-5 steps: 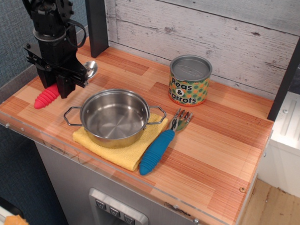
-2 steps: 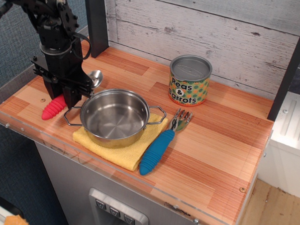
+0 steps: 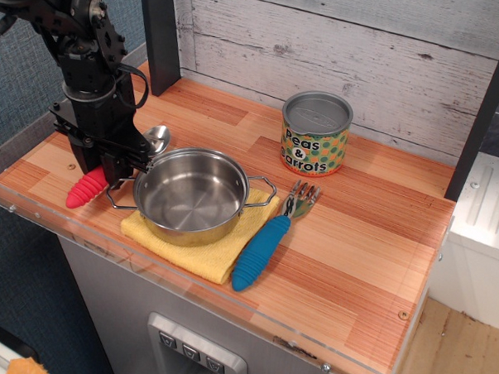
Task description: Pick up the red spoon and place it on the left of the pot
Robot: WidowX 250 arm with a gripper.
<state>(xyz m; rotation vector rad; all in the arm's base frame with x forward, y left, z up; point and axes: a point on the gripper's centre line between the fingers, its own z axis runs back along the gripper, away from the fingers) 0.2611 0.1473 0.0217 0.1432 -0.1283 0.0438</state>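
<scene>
The red spoon (image 3: pixel 84 189) lies at a slant just left of the pot (image 3: pixel 178 225). Its red ribbed handle points to the front left and its silver bowl (image 3: pixel 157 137) sits behind the pot's left rim. My gripper (image 3: pixel 111 171) comes down from above and is shut around the spoon's middle, low over the counter; its fingertips hide the spoon's neck. The handle's tip seems to be at or just above the wood. The shiny pot is empty, and its left wire handle (image 3: pixel 116 196) is close to my fingers.
The pot stands on a yellow cloth (image 3: pixel 207 257). A blue-handled fork (image 3: pixel 261 251) lies to its right. A "Peas & Carrots" can (image 3: pixel 316 133) stands at the back. A dark post (image 3: pixel 161 36) rises behind my arm. A clear guard rims the counter's front and left edges (image 3: pixel 33 215).
My gripper has carried the spoon forward and down, toward the pot's left side. The pot, cloth, fork and can have not moved.
</scene>
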